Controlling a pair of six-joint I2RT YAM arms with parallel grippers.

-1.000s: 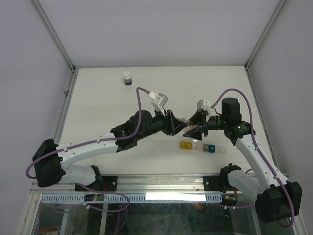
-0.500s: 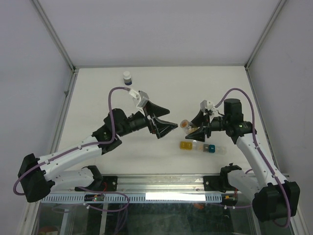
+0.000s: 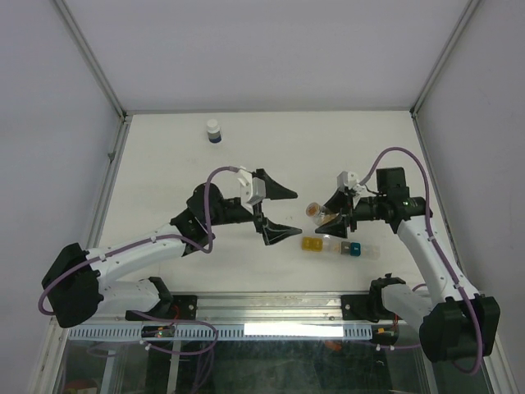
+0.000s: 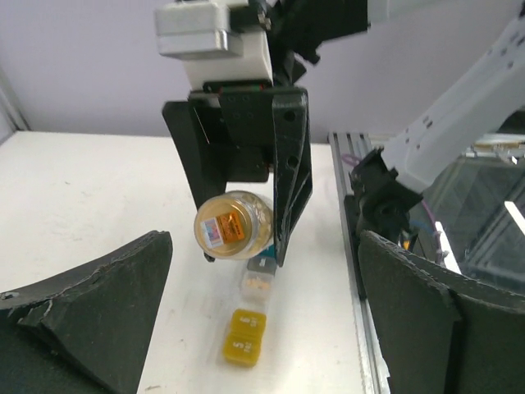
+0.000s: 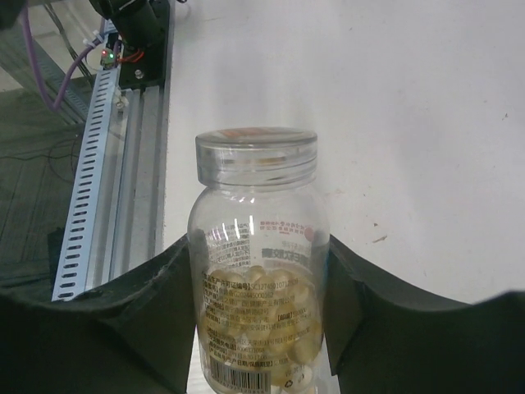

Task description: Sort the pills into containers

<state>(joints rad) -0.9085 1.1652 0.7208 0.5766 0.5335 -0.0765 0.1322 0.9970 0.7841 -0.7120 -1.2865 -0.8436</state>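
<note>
My right gripper (image 3: 328, 217) is shut on a small clear vial (image 3: 315, 210), held above the table near the left end of the containers. The vial (image 5: 257, 279) fills the right wrist view between both fingers, with pale yellow pills (image 5: 261, 316) in its lower part. The containers (image 3: 340, 246) lie as a strip with yellow, clear and teal cells. From the left wrist I see the vial's labelled end (image 4: 234, 226) above the strip, whose clear cell holds tan pills (image 4: 257, 283) behind the yellow cells (image 4: 244, 338). My left gripper (image 3: 283, 213) stands open and holds nothing, a short way left of the vial.
A white-capped dark blue bottle (image 3: 213, 131) stands at the back left of the table. A metal rail (image 3: 271, 308) runs along the near edge, also seen as a slotted rail (image 5: 107, 164) in the right wrist view. Enclosure walls close in both sides.
The left gripper was shut at the vial's end a second ago. It has opened wide and drawn back to the left. The right gripper keeps the vial, shifted slightly.
</note>
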